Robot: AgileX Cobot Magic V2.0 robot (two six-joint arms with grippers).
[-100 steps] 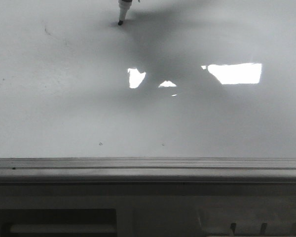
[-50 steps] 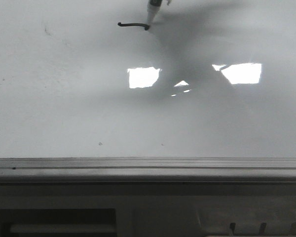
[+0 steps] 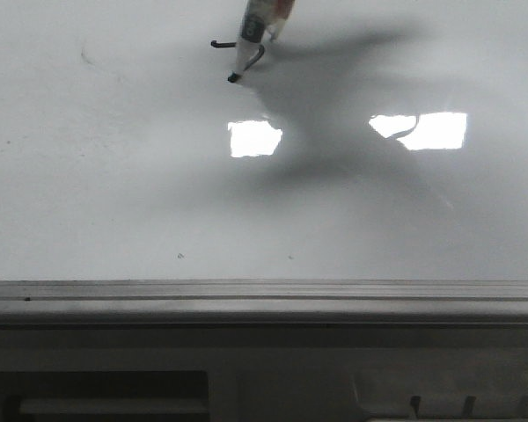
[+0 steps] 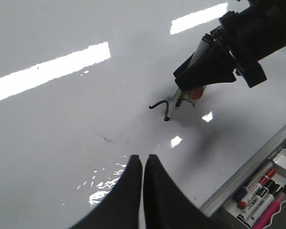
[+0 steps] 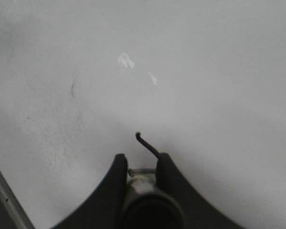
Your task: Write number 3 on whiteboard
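While the number 3 [image 3: 243, 54] stood half drawn at the upper centre of the whiteboard [image 3: 114, 193], your right gripper [image 5: 140, 164] clamped the marker [image 3: 257, 26], tip touching. You likely needed steady pressure reversing rightward. Left gripper [image 4: 143, 164]: closed, empty.

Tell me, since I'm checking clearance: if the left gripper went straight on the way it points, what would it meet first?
Probably the whiteboard surface itself, short of the marker; the left gripper angles down toward it, though depth is unclear.
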